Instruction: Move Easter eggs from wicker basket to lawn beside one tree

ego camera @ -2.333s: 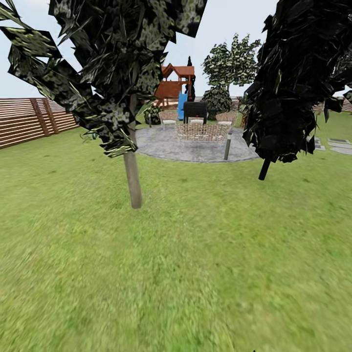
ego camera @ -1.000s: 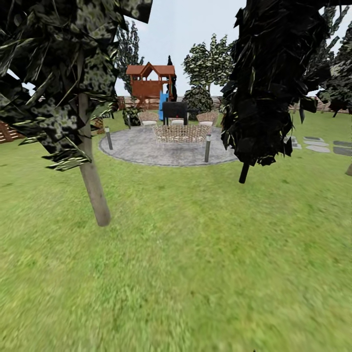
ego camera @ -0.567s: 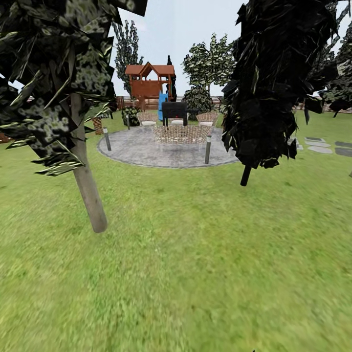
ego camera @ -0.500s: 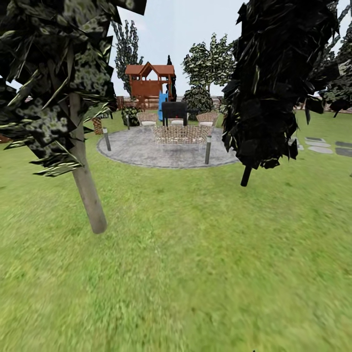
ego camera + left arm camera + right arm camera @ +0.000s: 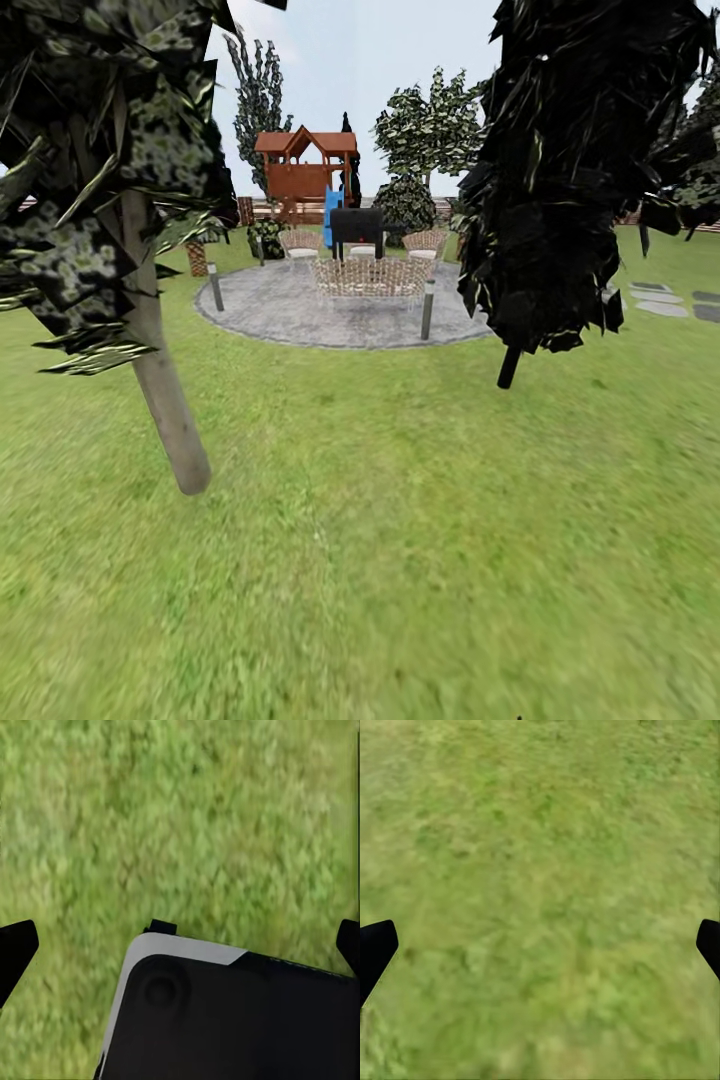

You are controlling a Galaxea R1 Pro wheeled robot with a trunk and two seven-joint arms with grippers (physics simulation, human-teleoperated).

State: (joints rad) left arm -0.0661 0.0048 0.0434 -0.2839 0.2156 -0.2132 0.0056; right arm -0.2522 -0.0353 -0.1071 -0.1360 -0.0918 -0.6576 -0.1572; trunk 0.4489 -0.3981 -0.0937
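Observation:
No Easter eggs are in view. The lawn (image 5: 400, 540) stretches ahead of me. A tree (image 5: 160, 400) with a pale leaning trunk stands close at the left. A small brown tapering thing (image 5: 197, 258) stands on the grass by the patio's left edge, too far away to tell if it is the wicker basket. Over grass, my left gripper (image 5: 180, 949) is open, its dark fingertips (image 5: 15, 952) wide apart. My right gripper (image 5: 540, 945) is open too, with bare grass between its fingertips (image 5: 375, 949).
A dark conifer (image 5: 570, 180) hangs close at the right. Beyond lies a round grey patio (image 5: 340, 315) with short posts (image 5: 428, 310), wicker chairs and a black grill. A wooden play tower (image 5: 305, 170) and stepping stones (image 5: 665, 300) lie farther off. A dark panel (image 5: 232, 1020) of my own body sits under the left gripper.
The whole head view has shifted as I roll forward and turn: the pale trunk has slid left and nearer, and the patio has come slightly closer. Both grippers hold nothing.

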